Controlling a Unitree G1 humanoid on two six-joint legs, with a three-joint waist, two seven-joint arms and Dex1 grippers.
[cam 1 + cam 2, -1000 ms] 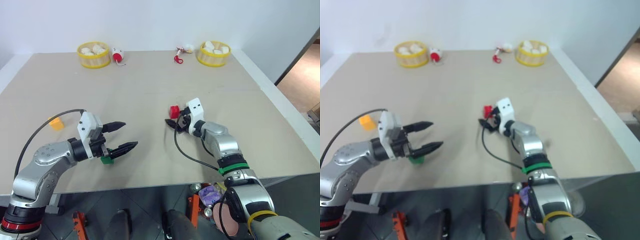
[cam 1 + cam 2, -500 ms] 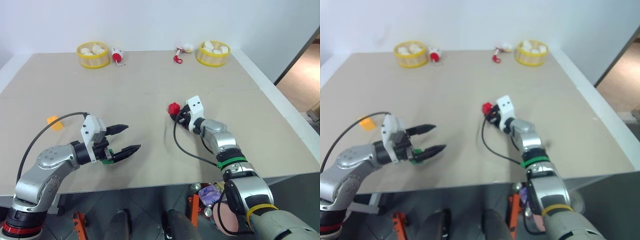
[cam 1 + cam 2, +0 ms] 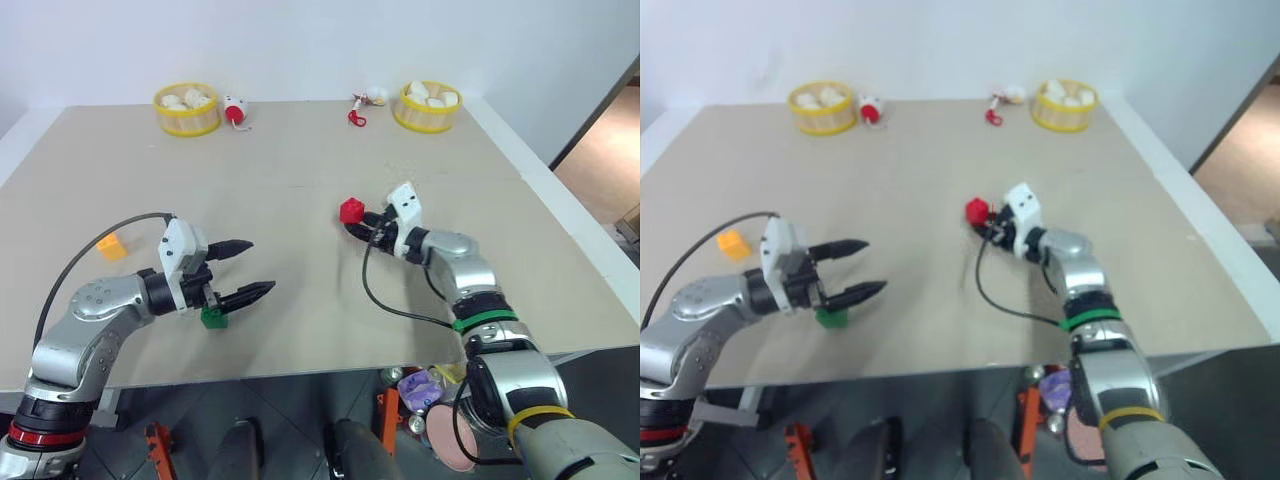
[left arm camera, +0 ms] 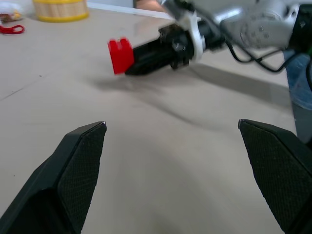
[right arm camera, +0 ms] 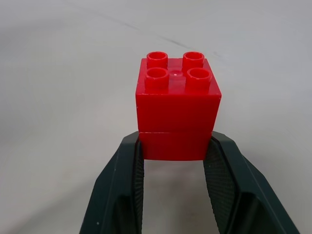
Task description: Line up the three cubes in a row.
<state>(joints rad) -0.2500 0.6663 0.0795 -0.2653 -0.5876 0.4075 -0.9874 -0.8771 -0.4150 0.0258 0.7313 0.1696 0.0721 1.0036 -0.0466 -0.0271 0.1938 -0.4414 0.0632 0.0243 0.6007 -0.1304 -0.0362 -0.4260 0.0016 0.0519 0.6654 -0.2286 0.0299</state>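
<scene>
**Gripping the red cube above the table**

Holding the red cube (image 5: 177, 112) between its two fingers, the right gripper (image 3: 362, 222) is clamped on the cube's lower half, studs upward. In the left wrist view the cube hangs clear of the table (image 3: 300, 170), with a shadow beneath it. It sits near the table's middle, a little to the right.

The left gripper (image 3: 243, 270) hovers over the near left part of the table with its fingers spread wide and nothing between them. The green cube (image 3: 212, 318) lies on the table just below and behind those fingers, partly hidden by the gripper. The yellow cube (image 3: 111, 246) rests on the table further left, near the edge, well apart from the green one.

Two round baskets stand along the far edge, one at the left (image 3: 187, 110) and one at the right (image 3: 426, 108).
</scene>
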